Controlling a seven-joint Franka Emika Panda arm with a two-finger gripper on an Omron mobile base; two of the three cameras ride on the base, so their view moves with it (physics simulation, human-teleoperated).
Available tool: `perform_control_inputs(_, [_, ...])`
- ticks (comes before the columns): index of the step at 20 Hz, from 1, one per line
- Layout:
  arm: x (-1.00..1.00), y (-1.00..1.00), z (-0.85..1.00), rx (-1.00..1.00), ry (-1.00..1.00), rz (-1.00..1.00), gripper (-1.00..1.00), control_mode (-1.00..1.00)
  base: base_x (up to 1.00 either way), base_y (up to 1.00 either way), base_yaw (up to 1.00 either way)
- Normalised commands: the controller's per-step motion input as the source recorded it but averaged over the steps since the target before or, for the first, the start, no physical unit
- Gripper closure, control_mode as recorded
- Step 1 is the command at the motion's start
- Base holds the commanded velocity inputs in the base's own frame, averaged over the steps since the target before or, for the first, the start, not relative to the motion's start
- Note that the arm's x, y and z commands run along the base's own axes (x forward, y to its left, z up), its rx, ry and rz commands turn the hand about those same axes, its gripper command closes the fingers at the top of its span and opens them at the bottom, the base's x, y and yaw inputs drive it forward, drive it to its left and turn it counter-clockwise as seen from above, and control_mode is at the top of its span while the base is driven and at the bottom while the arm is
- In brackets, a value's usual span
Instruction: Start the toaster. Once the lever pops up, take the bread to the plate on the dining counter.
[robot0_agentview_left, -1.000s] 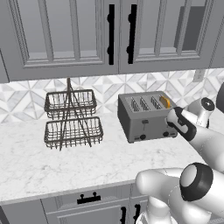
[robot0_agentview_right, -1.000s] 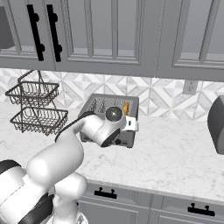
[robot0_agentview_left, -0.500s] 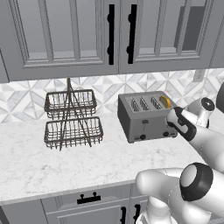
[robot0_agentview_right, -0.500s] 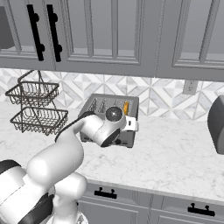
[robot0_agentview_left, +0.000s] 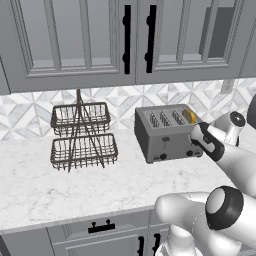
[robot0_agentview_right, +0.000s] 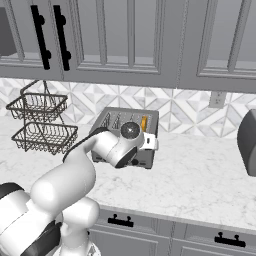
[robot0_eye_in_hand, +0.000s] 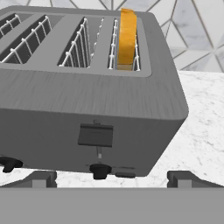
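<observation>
Gripper (robot0_eye_in_hand: 112, 177), jaws spread wide and empty, faces the long front of the toaster (robot0_eye_in_hand: 87, 105) near the counter's (robot0_agentview_left: 75, 185) back edge. The lever (robot0_eye_in_hand: 95, 135) seems undepressed; the bread (robot0_eye_in_hand: 127, 39) stands in the rightmost slot. Starting and delivery remain.

A kitchen: grey cabinets (robot0_agentview_left: 80, 40), marble worktop (robot0_agentview_left: 75, 185), tiled backsplash (robot0_agentview_right: 190, 112), toaster (robot0_agentview_left: 165, 132).

Counter (robot0_agentview_left: 60, 190): white marble, grey-veined.
Upper cabinets (robot0_agentview_left: 75, 40): grey, panelled, black handles.
Backsplash (robot0_agentview_right: 185, 112): geometric white-grey tile.
Wall outlet (robot0_agentview_right: 216, 99): pale.
Lower drawers (robot0_agentview_right: 150, 235): grey, black pulls.
</observation>
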Motion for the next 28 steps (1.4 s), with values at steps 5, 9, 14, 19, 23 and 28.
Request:
perform_control_inputs(5, [0.00, 0.00, 0.00, 0.00, 0.00, 0.00, -1.00, -1.00, 0.00, 0.00, 0.00])
perform_control_inputs(9, [0.00, 0.00, 0.00, 0.00, 0.00, 0.00, -1.00, -1.00, 0.00, 0.00, 0.00])
perform_control_inputs(14, [0.00, 0.00, 0.00, 0.00, 0.00, 0.00, -1.00, -1.00, 0.00, 0.00, 0.00])
perform_control_inputs(19, [0.00, 0.00, 0.00, 0.00, 0.00, 0.00, -1.00, -1.00, 0.00, 0.00, 0.00])
perform_control_inputs(23, [0.00, 0.00, 0.00, 0.00, 0.00, 0.00, -1.00, -1.00, 0.00, 0.00, 0.00])
perform_control_inputs(28, [0.00, 0.00, 0.00, 0.00, 0.00, 0.00, -1.00, -1.00, 0.00, 0.00, 0.00])
